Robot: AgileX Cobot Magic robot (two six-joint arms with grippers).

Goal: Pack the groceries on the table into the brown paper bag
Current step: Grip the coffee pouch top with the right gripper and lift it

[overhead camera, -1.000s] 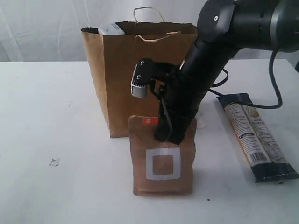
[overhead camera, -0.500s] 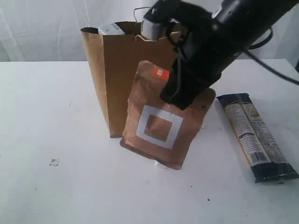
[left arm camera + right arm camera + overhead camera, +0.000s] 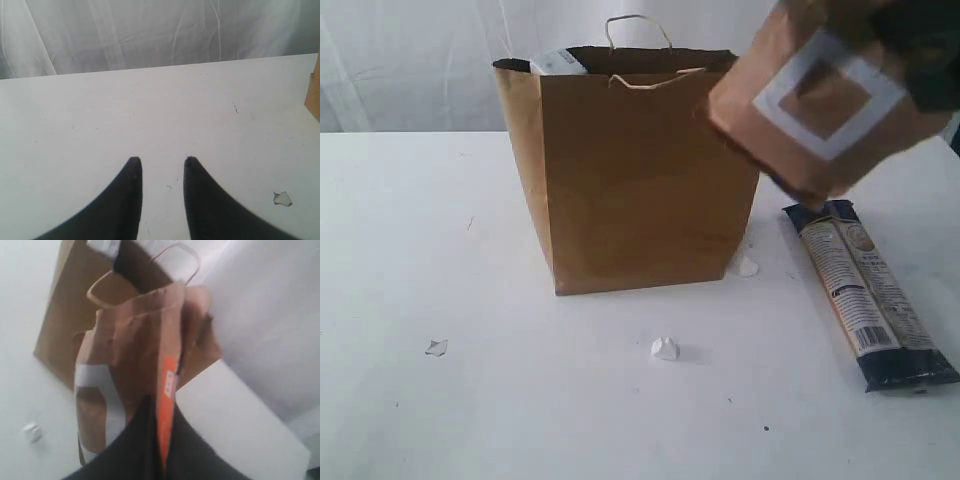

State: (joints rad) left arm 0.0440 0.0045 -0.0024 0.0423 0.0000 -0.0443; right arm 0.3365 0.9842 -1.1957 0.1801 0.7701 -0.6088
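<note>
Your right tool (image 3: 161, 407) is clamping the top edge of the brown pouch with the white square (image 3: 825, 105), which is hanging tilted in the air above the white tabletop (image 3: 470, 350), up by the right-hand rim of the tall kraft-brown paper bag (image 3: 640, 180). The bag's open mouth is lying to the pouch's left in the exterior view and slightly lower, so you are facing a sideways carry before lowering. Your left tool (image 3: 160, 162) is hovering part-open and empty, well apart from the pouch.
</note>
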